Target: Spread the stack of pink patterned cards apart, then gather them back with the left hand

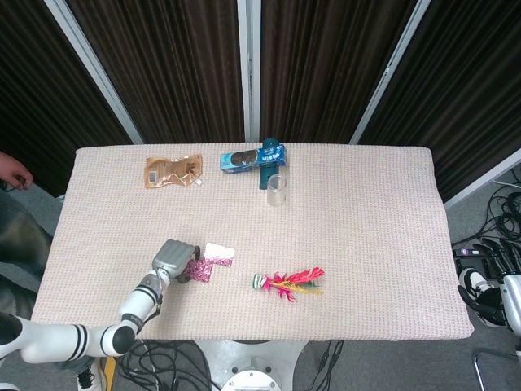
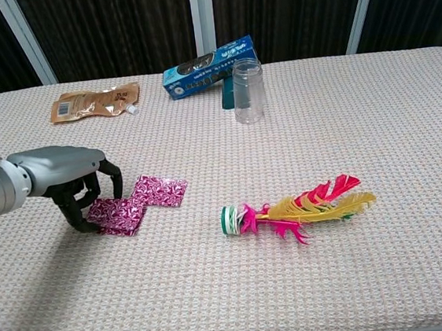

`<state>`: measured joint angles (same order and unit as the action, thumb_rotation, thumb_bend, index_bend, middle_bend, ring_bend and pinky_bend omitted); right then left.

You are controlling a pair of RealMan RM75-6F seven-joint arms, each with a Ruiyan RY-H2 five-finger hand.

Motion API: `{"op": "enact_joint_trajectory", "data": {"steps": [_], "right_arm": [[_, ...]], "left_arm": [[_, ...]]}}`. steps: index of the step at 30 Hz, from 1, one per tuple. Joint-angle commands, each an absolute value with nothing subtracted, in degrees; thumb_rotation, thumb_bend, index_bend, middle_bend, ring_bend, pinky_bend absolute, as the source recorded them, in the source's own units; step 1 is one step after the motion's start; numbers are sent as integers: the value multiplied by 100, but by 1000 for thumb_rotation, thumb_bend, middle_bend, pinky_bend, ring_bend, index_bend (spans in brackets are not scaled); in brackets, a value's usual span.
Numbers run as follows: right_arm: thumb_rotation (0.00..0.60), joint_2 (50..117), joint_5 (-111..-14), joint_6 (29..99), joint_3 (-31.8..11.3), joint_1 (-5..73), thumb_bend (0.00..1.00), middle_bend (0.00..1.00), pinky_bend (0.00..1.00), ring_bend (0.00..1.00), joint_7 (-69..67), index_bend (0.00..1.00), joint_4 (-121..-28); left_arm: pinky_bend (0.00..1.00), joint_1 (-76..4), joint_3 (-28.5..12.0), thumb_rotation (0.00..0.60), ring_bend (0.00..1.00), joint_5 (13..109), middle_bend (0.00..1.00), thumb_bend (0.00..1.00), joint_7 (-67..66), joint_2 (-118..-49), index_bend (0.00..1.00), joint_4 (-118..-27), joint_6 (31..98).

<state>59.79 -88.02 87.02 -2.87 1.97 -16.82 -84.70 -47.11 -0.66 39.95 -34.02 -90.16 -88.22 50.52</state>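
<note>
The pink patterned cards (image 2: 134, 204) lie flat on the table's left front part, spread into two overlapping groups; in the head view the pink patterned cards (image 1: 210, 261) show a nearer pink group and a farther pale one. My left hand (image 2: 68, 180) arches over their left end, its black fingers (image 2: 115, 180) curled down and touching the nearer group. In the head view the left hand (image 1: 172, 258) hides the cards' left edge. My right hand (image 1: 492, 281) hangs off the table's right edge, away from the cards, and its state is unclear.
A feather shuttlecock (image 2: 296, 205) lies right of the cards. At the back stand a clear jar (image 2: 248, 91), a blue box (image 2: 209, 65) and a brown pouch (image 2: 94, 102). A person's hand (image 1: 15, 171) shows at the far left edge.
</note>
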Motion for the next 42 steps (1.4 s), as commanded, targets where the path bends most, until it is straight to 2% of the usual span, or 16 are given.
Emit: {"op": "enact_joint_trajectory", "data": {"steps": [1, 14, 25, 33, 42], "right_arm": [[448, 5978, -8800, 8699, -286, 196, 193, 104, 0, 9, -1684, 161, -8471], [450, 5972, -8807, 8740, -278, 167, 194, 104, 0, 8, -1700, 161, -8467], [451, 5979, -8809, 8753, -278, 156, 195, 105, 0, 8, -1728, 161, -8436], [454, 5977, -8814, 8761, -276, 150, 194, 105, 0, 8, -1732, 161, -8434], [453, 5984, -8827, 8765, -276, 152, 193, 105, 0, 7, -1728, 161, -8437]], "left_arm": [[986, -4715, -53, 600, 948, 3968, 898, 276, -3405, -9009, 450, -8850, 5061], [986, -4752, -23, 600, 948, 3881, 897, 276, -3450, -9001, 400, -8910, 5108], [986, -4781, 36, 600, 948, 3809, 897, 276, -3527, -8997, 397, -8982, 5142], [986, -4802, 28, 600, 948, 3778, 897, 276, -3496, -8978, 330, -9009, 5121], [986, -4716, -262, 600, 949, 4608, 903, 274, -3028, -9112, 326, -8855, 5410]]}}
